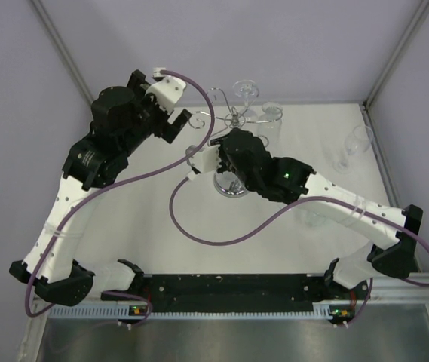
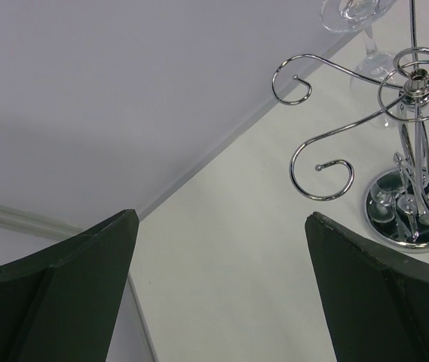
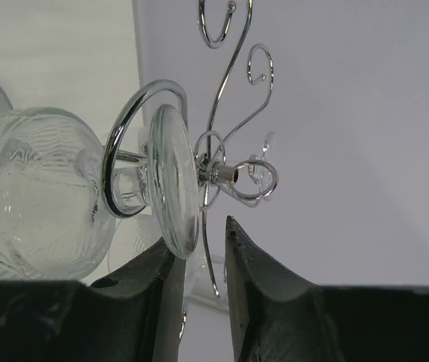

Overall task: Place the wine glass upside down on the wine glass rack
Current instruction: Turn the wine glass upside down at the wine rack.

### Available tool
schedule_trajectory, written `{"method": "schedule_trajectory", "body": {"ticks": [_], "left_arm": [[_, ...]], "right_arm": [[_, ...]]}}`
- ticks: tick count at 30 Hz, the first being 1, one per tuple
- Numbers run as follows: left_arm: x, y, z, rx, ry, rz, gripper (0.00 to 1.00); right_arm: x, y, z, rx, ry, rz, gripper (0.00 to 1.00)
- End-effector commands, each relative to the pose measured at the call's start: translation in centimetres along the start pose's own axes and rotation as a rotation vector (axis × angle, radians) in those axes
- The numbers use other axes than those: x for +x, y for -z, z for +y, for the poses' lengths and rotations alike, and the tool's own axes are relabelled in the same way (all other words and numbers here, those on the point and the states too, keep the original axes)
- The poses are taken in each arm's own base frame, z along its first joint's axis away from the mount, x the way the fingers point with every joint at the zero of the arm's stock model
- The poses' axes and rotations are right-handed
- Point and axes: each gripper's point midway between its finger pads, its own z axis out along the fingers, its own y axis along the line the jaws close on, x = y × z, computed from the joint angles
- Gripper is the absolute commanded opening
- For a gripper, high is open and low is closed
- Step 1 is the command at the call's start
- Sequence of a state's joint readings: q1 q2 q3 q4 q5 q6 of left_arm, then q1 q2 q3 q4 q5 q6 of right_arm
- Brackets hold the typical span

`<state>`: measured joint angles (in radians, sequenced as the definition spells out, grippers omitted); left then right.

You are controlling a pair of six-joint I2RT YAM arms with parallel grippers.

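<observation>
Hanging upside down, the wine glass [image 3: 41,188] sits with its foot in a scroll arm of the wine glass rack [image 3: 225,90], seven o'clock from the hub. Right gripper [image 3: 203,237]: narrowly apart at the foot's rim. Left gripper [image 2: 222,215]: spread wide, empty.

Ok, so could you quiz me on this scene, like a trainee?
1. True or false: the left gripper holds a glass.
2. The foot of the wine glass hangs on: A a curled arm of the wine glass rack; B the rack's round base; C the left gripper.
3. Are the jaws of the right gripper clamped shut or slightly apart?
Key: 1 false, it is open and empty; 2 A; 3 slightly apart.
</observation>
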<state>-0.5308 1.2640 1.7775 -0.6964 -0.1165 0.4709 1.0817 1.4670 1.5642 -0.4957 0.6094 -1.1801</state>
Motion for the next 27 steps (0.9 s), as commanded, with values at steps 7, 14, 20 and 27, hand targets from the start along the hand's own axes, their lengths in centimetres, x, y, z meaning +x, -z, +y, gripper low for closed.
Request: {"method": "schedule_trajectory", "body": {"ticks": [7, 14, 20, 27], "left_arm": [[-1.8, 1.0, 0.8, -0.02, 0.011, -0.077, 0.99], [-1.6, 0.8, 0.4, 0.005, 0.003, -0.065, 0.99], [-1.5, 1.0, 0.0, 0.028, -0.012, -0.066, 0.99], [-1.6, 0.8, -0.3, 0.051, -0.006, -0.061, 0.99]], "right_arm": [[1.6, 2.3, -2.7, 0.112, -0.127, 0.007, 0.34], [2.2, 2.9, -2.1, 0.107, -0.145, 0.003, 0.42], [2.6, 4.3, -2.6, 0.123, -0.216, -0.023, 0.53], [4.0, 7.5, -5.1, 0.163, -0.442, -0.082, 0.74]]}}
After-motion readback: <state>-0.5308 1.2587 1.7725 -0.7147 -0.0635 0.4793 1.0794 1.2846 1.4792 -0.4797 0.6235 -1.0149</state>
